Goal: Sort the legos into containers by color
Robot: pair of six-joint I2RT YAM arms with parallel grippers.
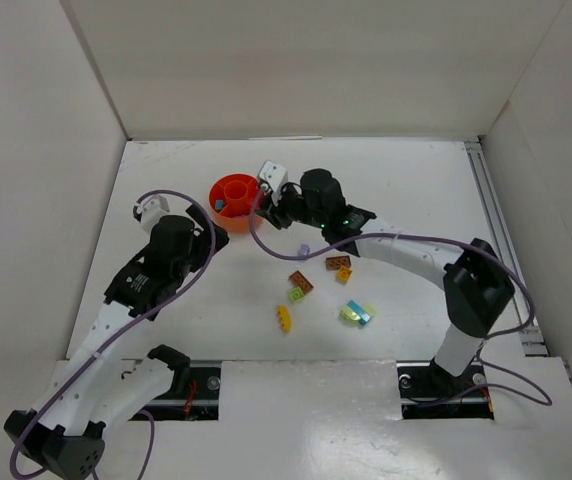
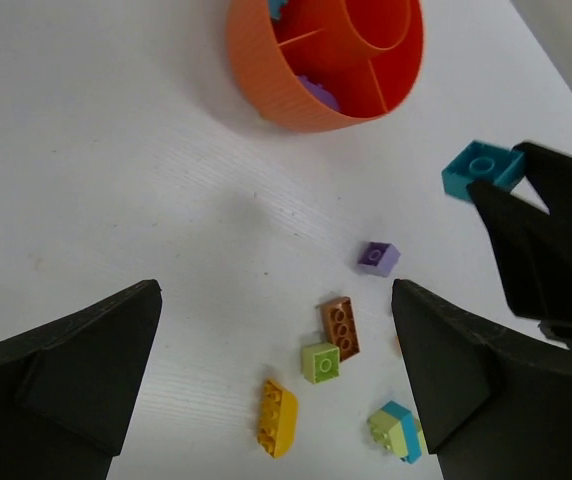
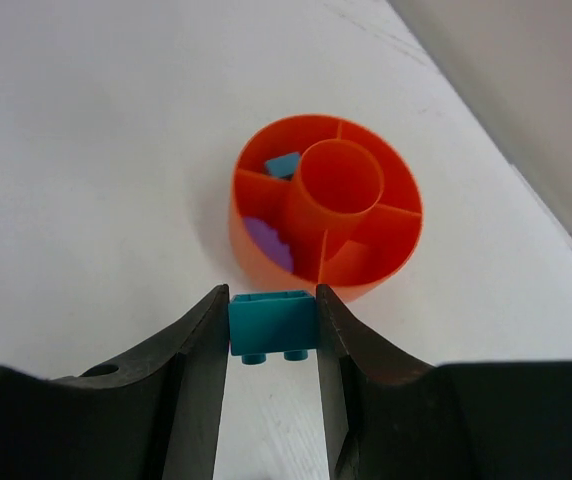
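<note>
My right gripper (image 3: 272,325) is shut on a cyan lego (image 3: 271,322), held just short of the orange-red dish (image 3: 256,255) on its near side. In the dish, one compartment holds a purple lego (image 3: 266,243) and another holds a cyan lego (image 3: 284,164). In the top view the right gripper (image 1: 269,212) is at the dish's (image 1: 234,186) right edge. My left gripper (image 2: 274,295) is open and empty above the table, below and left of the dish (image 2: 286,95). Loose on the table are purple (image 2: 378,258), brown (image 2: 340,326), lime green (image 2: 320,362) and yellow (image 2: 276,418) legos.
A second brown lego (image 1: 338,262), an orange one (image 1: 344,274) and a pale yellow and cyan stack (image 1: 356,313) lie further right. White walls enclose the table on the left, back and right. Purple cables loop off both arms over the table.
</note>
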